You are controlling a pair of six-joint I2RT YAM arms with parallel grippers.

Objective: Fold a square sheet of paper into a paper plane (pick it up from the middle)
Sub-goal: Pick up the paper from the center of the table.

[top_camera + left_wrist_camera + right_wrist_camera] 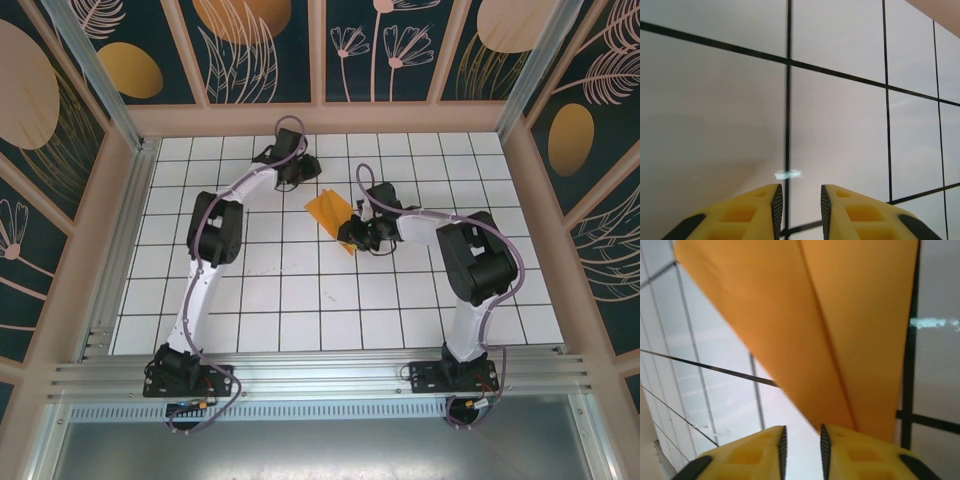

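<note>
So the paper plane looks pretty much there. The orange sheet isn't a square anymore. It's a narrow dart lying flat on the white grid table, wide at its far-left end and coming to a point at its near-right end. Up close on the right wrist cam the plane has a clean long crease running down toward the nose, with a flap on each side.

My guess is the main folds are done. What's left, if anything, is pressing the creases or opening the wings. I honestly can't tell from these shots whether the wings are folded down.

The right gripper sits right at the plane's pointed end. On its own cam the right gripper has its jaws a little apart with bare table showing in the gap. The nose of the plane runs in beside its right-hand finger, not between the two, so it isn't gripping it.

The left gripper is just off the plane's wide end, on the far-left side. Its cam shows the left gripper slightly parted too, with nothing in it and plain tiles underneath.
</note>
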